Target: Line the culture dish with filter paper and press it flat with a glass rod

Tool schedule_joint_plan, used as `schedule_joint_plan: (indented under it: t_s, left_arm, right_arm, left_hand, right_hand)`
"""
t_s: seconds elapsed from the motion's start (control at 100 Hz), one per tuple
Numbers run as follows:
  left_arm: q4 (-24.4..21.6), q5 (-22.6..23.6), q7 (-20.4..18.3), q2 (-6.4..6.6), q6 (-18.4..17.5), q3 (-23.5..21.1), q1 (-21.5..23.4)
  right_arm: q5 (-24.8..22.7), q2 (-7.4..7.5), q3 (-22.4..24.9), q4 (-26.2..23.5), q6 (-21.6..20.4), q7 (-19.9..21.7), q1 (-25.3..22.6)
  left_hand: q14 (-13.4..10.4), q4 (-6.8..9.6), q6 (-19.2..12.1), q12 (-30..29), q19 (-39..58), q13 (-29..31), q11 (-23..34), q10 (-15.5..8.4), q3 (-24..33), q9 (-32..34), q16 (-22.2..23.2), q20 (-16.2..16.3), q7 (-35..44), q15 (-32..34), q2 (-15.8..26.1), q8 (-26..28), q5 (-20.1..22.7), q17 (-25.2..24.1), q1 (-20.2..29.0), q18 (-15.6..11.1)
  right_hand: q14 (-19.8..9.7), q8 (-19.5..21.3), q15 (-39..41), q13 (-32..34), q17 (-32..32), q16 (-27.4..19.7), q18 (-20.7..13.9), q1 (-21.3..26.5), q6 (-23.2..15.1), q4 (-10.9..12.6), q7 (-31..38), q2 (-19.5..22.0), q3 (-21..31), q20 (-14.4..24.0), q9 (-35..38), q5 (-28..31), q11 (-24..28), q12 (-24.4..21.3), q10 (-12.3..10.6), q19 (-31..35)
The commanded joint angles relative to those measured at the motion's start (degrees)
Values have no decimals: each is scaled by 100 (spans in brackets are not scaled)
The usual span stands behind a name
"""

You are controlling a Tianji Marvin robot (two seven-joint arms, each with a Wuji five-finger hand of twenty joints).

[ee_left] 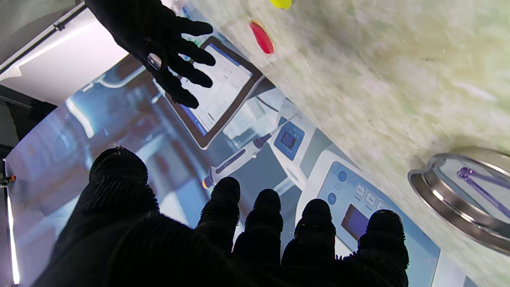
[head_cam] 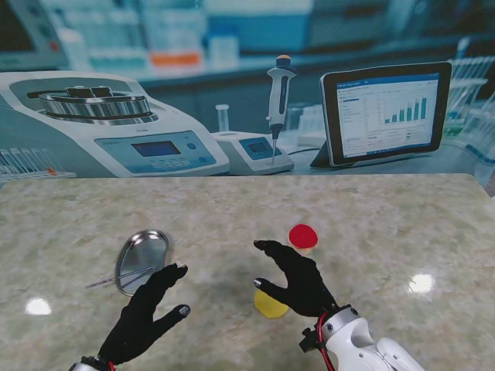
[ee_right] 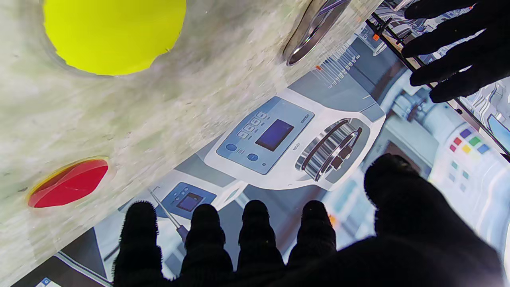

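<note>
Both black-gloved hands hover over the desk (head_cam: 232, 209) with palms angled inward and nothing in them. The left hand (head_cam: 147, 313) rises from the near left corner of the desk, its fingers (ee_left: 263, 223) spread and stretched forward, the thumb splayed out to the side. The right hand (head_cam: 298, 278) sits over the middle of the desk's near half, fingers (ee_right: 203, 235) apart and slightly curled, thumb tucked lower. Its white wrist (head_cam: 348, 328) and arm run back toward the desk's near right corner, a red cable looping beside the wrist joint.
</note>
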Motion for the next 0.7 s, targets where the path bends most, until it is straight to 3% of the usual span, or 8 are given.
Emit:
schedule_joint_plan:
  t_s: [0.0, 0.11, 0.16, 0.39, 0.69]
  left_arm:
    - [-31, -58, 46, -53, 38, 86, 120]
    - [-10, -122, 274, -97, 115, 208, 110]
    - [1, -155, 368, -118, 151, 259, 86]
    - [-21, -301, 424, -142, 406, 425, -161]
    - [-52, -412, 496, -170, 834, 664, -493]
  right_arm:
    - [33, -28, -49, 47, -38, 1, -82]
    - [84, -27, -90, 102, -172, -9, -105]
    - [98, -22, -105, 120, -232, 0, -123]
    - [187, -25, -185, 189, -384, -36, -211]
    - [431, -67, -213, 341, -546, -129, -176]
  left_hand:
    - [-209, 55, -270, -145, -338, -187, -134, -264, -98, -189, -79, -250, -122, -104, 177, -82, -222, 3, 79, -218]
    - [-253, 54, -278, -128, -412, -179, -320, -306, -113, -253, -304, -486, -225, -200, 204, -145, -290, 38, 93, -259]
    - [-281, 55, -301, -139, -437, -179, -384, -324, -114, -269, -424, -576, -314, -238, 211, -197, -287, 44, 92, -291]
    - [-350, 52, -447, -312, -551, -186, -461, -375, -120, -273, -679, -842, -378, -292, 220, -234, -262, 73, 90, -362]
    - [-345, 55, -616, -354, -573, -188, -441, -402, -113, -266, -758, -1001, -210, -277, 204, -143, -244, 86, 116, -350]
  right_hand:
    - [-126, -30, -189, -167, -95, -82, -86, -49, -200, 10, -57, 159, -113, -101, -173, 49, -136, -38, -165, -107]
    - [-145, -109, -272, -194, -106, -116, -108, -70, -236, -4, -118, 181, -121, -151, -197, 46, -257, -69, -201, -221]
    - [-164, -337, -428, -199, -93, -205, -128, -89, -253, -8, -176, 188, -118, -212, -197, 72, -397, -115, -219, -350]
    - [-265, -909, -791, -267, -77, -440, -215, -160, -309, -27, -211, 176, -112, -487, -225, 107, -701, -234, -278, -842]
    - [-135, -1054, -767, -300, -140, -402, -125, -483, -368, -106, -200, 186, -173, -525, -259, 113, -742, -179, -302, -1011]
